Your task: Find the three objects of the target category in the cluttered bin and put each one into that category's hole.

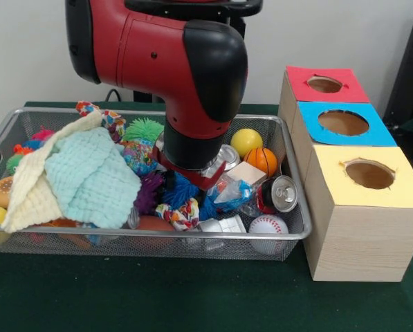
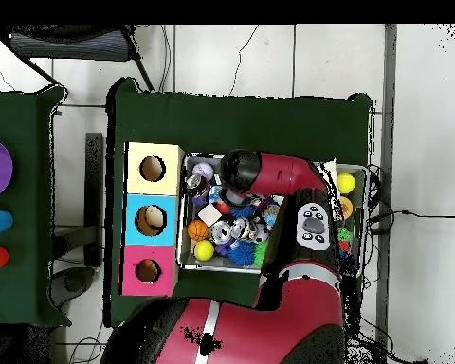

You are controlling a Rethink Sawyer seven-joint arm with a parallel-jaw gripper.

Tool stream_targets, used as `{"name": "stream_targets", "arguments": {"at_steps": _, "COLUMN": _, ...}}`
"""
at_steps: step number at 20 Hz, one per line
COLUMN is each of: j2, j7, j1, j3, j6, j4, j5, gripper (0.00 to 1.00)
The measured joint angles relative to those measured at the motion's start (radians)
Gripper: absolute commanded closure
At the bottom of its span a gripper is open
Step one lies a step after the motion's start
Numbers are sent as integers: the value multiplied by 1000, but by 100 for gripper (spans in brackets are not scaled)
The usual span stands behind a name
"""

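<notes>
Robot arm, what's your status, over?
Gripper buried in the wire bin, fingers hidden. Arm down mid-clutter. Target toys not spotted; cloths cover the bin's end.

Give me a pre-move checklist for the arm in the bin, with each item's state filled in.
1. Arm over the wire-mesh bin: ok, its wrist reaches down into the middle.
2. Gripper state: cannot tell, the wrist hides it.
3. Grasped object: cannot tell.
4. Box holes clear: ok, red box, blue box and yellow box each show an open hole.
5. Cloths cover the bin's left part: not ok, they hide items.
6. Boxes beside the bin: ok.
</notes>
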Motion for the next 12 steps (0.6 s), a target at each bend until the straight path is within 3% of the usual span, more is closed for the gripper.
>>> {"name": "stream_targets", "arguments": {"at_steps": 12, "j2": -19, "j7": 0, "j1": 0, "j3": 13, "j6": 149, "j4": 2, "j5": -1, "gripper": 0}}
